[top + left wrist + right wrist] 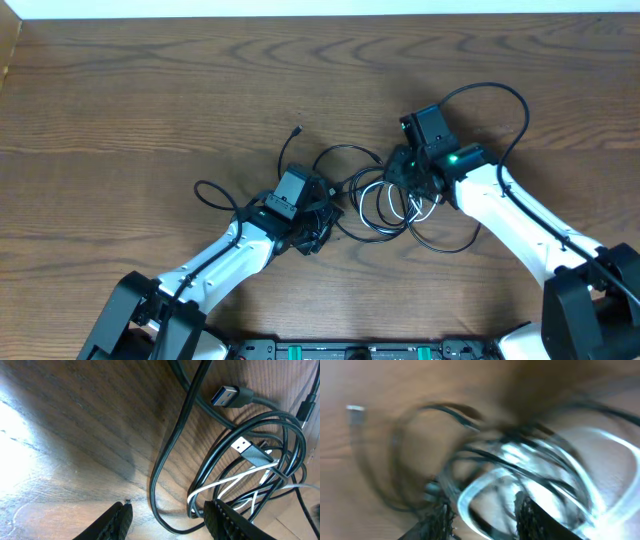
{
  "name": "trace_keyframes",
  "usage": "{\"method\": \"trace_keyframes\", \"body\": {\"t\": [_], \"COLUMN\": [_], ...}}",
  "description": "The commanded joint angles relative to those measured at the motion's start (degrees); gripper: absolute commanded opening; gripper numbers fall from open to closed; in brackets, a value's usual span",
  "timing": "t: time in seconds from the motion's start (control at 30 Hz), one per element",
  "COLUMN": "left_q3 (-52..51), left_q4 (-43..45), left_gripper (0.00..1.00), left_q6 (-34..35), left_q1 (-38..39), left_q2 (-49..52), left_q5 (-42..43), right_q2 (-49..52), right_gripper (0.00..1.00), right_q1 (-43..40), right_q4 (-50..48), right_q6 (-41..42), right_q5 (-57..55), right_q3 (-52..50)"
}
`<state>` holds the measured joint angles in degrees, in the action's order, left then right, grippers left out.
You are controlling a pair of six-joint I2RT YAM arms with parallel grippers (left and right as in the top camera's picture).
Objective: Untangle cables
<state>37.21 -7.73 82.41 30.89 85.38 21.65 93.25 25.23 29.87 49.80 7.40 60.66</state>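
I am looking down on a brown wooden table [150,90], with both arms reaching in from the near edge toward a small knot of cables [385,205] lying just right of centre. The knot is a few thin cords, black and white, coiled over one another. One black strand trails off to the far left and ends in a small plug [297,130]. The left gripper [166,507] is low at the knot's left side with its fingers [117,522] spread wide. A bend of black cable [159,480] runs down into the gap between them, touching neither finger as far as I can tell. I judge that it is held open there so it can close on this single strand, away from the crowded coils. Two silver-tipped USB plugs [227,396] lie beyond it, and the white cable [225,485] threads under the black loops to the right. The right gripper [481,505] hangs over the knot's far right side, also spread, with a pale loop of the white cord between its fingers (this view is badly smeared, so I cannot tell whether anything touches). Nothing is pinched yet. My guess is that each arm will take a different cord and draw them apart.
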Motion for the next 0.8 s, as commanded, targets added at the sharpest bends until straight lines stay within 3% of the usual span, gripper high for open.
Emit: {"method": "trace_keyframes", "body": {"t": [0.0,0.13,0.33,0.6,0.77], "left_q3": [0.4,0.4,0.4,0.4,0.4], "left_q4": [-0.4,-0.4,-0.4,-0.4,-0.4], "left_gripper": [0.52,0.52,0.65,0.67,0.67], "left_q6": [-1.0,-1.0,-1.0,-1.0,-1.0], "left_q1": [-0.2,-0.2,-0.2,-0.2,-0.2], "left_q2": [-0.3,-0.2,-0.3,-0.2,-0.3], "left_q5": [-1.4,-1.4,-1.4,-1.4,-1.4], "right_q2": [-0.4,-0.4,-0.4,-0.4,-0.4], "right_gripper": [0.35,0.38,0.45,0.39,0.4], "right_q1": [-1.2,-2.1,-2.8,-3.3,-4.8], "right_q4": [-11.9,-29.1,-52.2,-74.4,-77.8], "right_q6": [-13.0,-23.2,-20.7,-6.3,-1.6], "right_q5": [16.9,39.3,61.9,71.1,72.7], "right_q3": [0.4,0.4,0.5,1.2,5.8]}}
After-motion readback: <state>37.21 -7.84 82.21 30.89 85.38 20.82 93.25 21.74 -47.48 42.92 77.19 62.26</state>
